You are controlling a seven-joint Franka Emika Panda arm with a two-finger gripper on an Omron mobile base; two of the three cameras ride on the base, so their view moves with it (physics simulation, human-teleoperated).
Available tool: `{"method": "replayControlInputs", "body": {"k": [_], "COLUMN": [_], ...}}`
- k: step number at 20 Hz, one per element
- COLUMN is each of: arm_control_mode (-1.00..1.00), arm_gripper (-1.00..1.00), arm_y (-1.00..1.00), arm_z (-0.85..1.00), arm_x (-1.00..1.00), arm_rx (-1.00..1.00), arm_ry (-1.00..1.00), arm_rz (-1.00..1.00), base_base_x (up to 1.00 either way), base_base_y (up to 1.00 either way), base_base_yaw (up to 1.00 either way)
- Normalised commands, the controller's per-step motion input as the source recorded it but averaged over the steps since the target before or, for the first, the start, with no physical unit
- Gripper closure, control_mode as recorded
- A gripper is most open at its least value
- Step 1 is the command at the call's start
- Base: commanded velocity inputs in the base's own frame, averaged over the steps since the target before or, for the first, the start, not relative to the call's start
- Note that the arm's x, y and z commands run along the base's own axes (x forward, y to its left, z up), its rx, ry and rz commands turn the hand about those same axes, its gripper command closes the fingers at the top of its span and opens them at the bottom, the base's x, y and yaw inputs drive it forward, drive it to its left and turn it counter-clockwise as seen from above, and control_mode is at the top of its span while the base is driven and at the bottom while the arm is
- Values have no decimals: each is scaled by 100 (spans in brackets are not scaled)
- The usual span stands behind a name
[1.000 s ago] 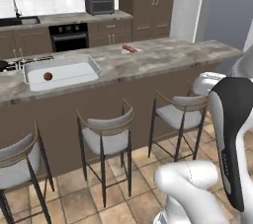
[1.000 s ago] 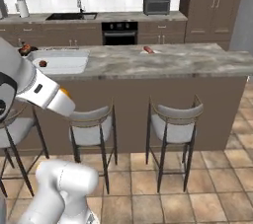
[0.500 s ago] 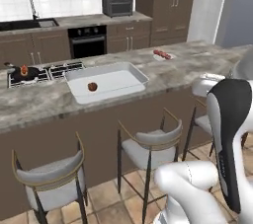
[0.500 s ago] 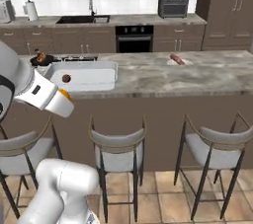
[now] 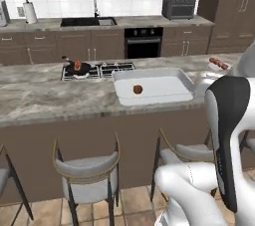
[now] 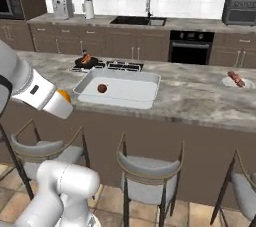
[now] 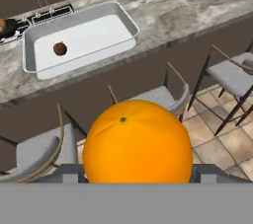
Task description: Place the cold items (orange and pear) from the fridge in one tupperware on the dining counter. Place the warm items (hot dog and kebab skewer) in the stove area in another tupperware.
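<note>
Left base view: a shallow white rectangular tupperware tray (image 5: 152,86) was seen lying flat on the grey marbled dining counter (image 5: 45,98), its long axis running along the counter's length. A small round brownish fruit (image 5: 138,89), probably the pear, was noted inside it, left of the tray's middle. A dark frying pan (image 5: 77,68) with something orange-red in it was noted on the cooktop just behind the tray's left end. A small plate with the reddish sausage-like item (image 5: 218,63) was seen farther right on the counter.

Right base view: the white forearm was seen low on the left, with a sliver of the round orange fruit (image 6: 63,94) showing at its end, just above the line of the counter's front edge. The tray was judged to lie ahead, above and to the right of it, well apart.

Hand view: the orange was seen large and centred at the bottom, seated in the gripper (image 7: 134,176); the claw was judged to be pinching it, though the fingertips themselves were hidden behind the fruit. The tray was seen up and to the left of the orange, beyond the stools, with open floor inside it right of the brown fruit. The coming move was judged to turn on a lift above the rim, then a reach forward.
</note>
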Motion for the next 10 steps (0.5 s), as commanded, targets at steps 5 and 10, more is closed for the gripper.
{"method": "replayControlInputs", "body": {"k": [5, 10], "arm_control_mode": [100, 100], "arm_gripper": [100, 100], "arm_y": [0, 0], "arm_z": [0, 0], "arm_x": [0, 0], "arm_rx": [0, 0], "arm_ry": [0, 0], "arm_rz": [0, 0], "base_base_x": [42, 65], "base_base_y": [9, 2], "base_base_yaw": [47, -32]}}
